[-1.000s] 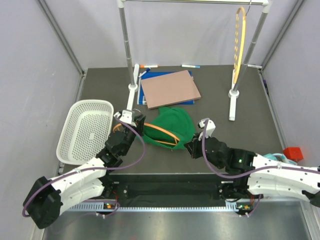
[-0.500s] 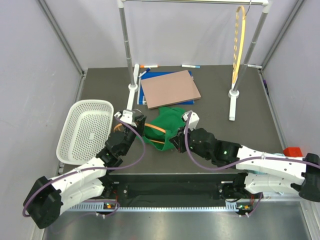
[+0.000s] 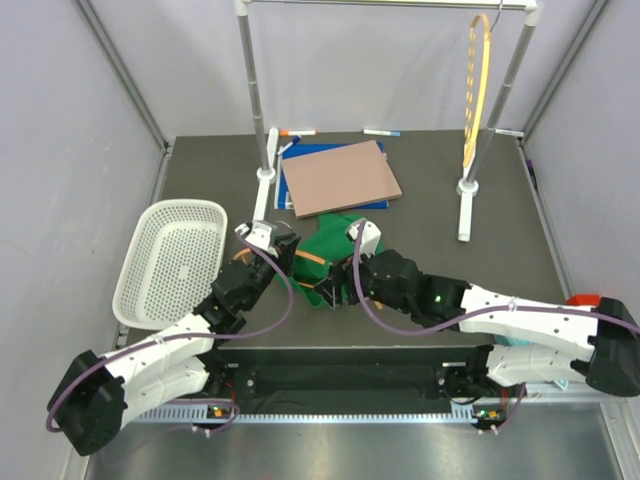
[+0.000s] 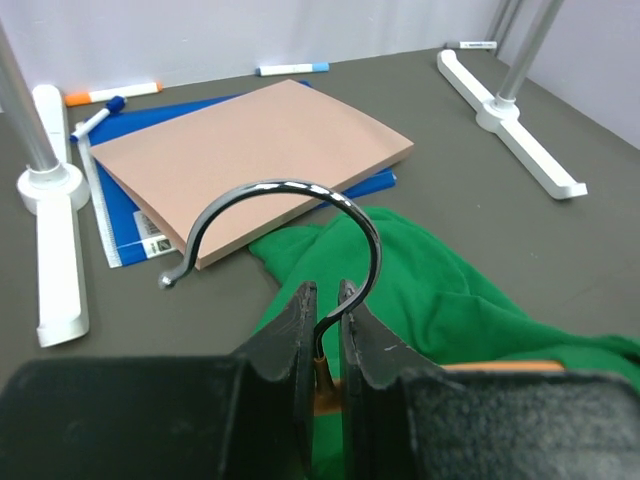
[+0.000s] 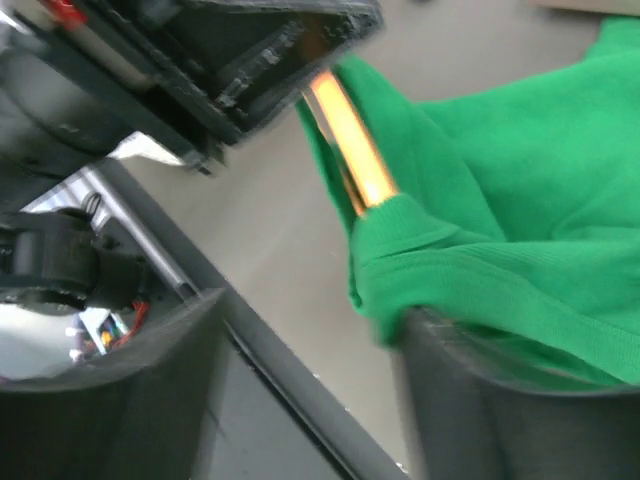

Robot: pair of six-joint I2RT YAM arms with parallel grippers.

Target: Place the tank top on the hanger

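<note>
From the top, looking down. Can see the tank top (image 3: 335,232) bunched up in the middle of the desk (image 3: 430,200), just below a brown board (image 3: 340,177). Can see a bit of the hanger (image 3: 312,259) poking out of the cloth as an orange strip. Left pincer (image 3: 279,248) at the left side of the cloth, right pincer (image 3: 336,288) at its near edge. Cannot tell from up here, for either one: spread or pressed together. Off to the left, a white basket (image 3: 135,270). At the back, a rack (image 3: 253,100) with a yellow hanger (image 3: 476,110) on it.

From the left wrist. Pressed together on the thin metal stem of the hanger, right under the hook (image 4: 280,188). Hook up, curling over to the left. Green cloth beyond and to the right, with the orange bar going into it.

From the right wrist. Spread wide, not pinching a thing. Green hem draped over the right-hand finger (image 5: 500,420), close to the orange bar.

What could go wrong, as a guess. Could lose the hem off that finger, with no pinch on it. Could drag the cloth back off the end of the bar by pulling too hard. Could tug the thin stem out of the left pincer, or twist the hanger flat. Best to go slow and hold the stem tight.
</note>
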